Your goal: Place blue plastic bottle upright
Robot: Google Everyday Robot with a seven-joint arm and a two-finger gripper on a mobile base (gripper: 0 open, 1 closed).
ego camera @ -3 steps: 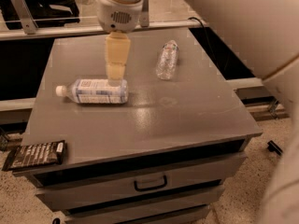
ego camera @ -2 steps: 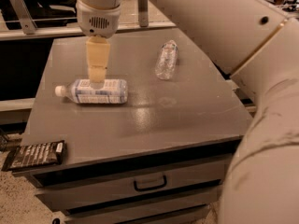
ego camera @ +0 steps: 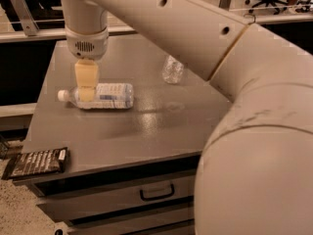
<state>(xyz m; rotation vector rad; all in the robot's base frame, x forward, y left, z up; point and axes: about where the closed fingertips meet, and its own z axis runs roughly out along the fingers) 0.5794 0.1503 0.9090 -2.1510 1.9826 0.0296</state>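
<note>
The blue plastic bottle (ego camera: 105,96) lies on its side on the grey table top (ego camera: 146,131), left of the middle. Its white cap (ego camera: 62,95) points left and its blue-and-white label faces up. My gripper (ego camera: 86,94) hangs straight down from the white wrist (ego camera: 87,38). It is low over the bottle's neck end, just right of the cap, and hides part of the shoulder. I cannot tell whether it touches the bottle.
A smaller clear bottle (ego camera: 172,70) lies at the back of the table, partly hidden by my arm (ego camera: 254,131), which fills the right side of the view. A dark snack packet (ego camera: 36,163) lies on the front left corner. Drawers (ego camera: 156,195) are below the table top.
My gripper has moved left along the lying bottle, from above its body to its neck end, and has come lower. The arm now covers more of the right side. The bottle has not moved.
</note>
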